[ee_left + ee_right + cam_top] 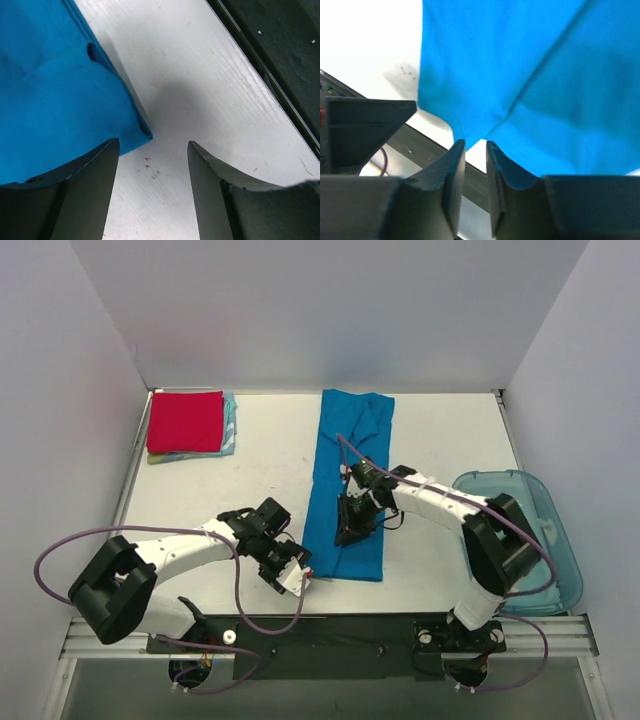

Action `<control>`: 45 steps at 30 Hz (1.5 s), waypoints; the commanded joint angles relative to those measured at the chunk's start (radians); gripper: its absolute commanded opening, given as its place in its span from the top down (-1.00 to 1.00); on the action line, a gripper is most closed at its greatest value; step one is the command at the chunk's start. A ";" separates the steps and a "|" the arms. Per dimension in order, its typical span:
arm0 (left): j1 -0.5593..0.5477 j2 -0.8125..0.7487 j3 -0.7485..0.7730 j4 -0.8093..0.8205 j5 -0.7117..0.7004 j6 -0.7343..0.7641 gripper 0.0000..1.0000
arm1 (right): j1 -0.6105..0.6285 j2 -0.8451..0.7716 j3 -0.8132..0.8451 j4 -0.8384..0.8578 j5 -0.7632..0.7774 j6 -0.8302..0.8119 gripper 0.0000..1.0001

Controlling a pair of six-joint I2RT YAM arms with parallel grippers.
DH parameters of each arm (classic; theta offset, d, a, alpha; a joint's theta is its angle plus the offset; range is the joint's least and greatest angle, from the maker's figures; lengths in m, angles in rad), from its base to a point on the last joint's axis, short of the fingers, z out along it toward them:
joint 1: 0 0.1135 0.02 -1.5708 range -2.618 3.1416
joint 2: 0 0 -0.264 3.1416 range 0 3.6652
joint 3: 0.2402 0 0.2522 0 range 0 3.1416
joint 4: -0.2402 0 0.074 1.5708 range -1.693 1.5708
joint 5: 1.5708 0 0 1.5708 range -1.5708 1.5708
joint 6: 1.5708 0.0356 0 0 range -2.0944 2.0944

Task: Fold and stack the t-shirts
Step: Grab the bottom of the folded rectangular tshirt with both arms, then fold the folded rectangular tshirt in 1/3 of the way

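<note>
A bright blue t-shirt [350, 445] lies folded into a long strip down the middle of the table [270, 455]. My right gripper [352, 530] hovers over its near part. In the right wrist view its jaws [476, 143] stand a narrow gap apart, and a point of the blue cloth [520, 65] ends at the fingertips, not between them. My left gripper [295, 575] is open beside the strip's near left corner. In the left wrist view [154, 142] the tip of the blue corner shows between the fingertips, with bare table beside it. A folded red t-shirt [186, 421] tops a stack at the far left, over a light teal one [231, 426].
A translucent blue plastic bin [545, 530] hangs over the table's right edge by the right arm's base. A dark metal rail [350, 625] runs along the near edge, close to both grippers. White walls close in the back and sides.
</note>
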 commanded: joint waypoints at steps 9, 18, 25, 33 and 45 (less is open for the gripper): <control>-0.057 0.058 -0.031 0.261 -0.078 0.004 -0.41 | -0.127 -0.355 -0.361 -0.220 0.251 0.229 0.13; -0.106 0.069 -0.058 0.302 -0.049 -0.040 0.15 | -0.118 -0.253 -0.455 -0.010 0.140 0.282 0.15; -0.124 0.025 -0.005 0.204 -0.052 -0.160 1.00 | -0.093 -0.290 -0.509 0.002 0.048 0.279 1.00; -0.132 -0.053 0.210 -0.170 -0.073 -0.274 1.00 | -0.032 -0.533 -0.409 -0.280 0.010 0.265 1.00; 0.098 0.310 0.698 -0.126 -0.067 -0.473 1.00 | -0.338 -0.213 0.115 -0.401 0.062 -0.046 1.00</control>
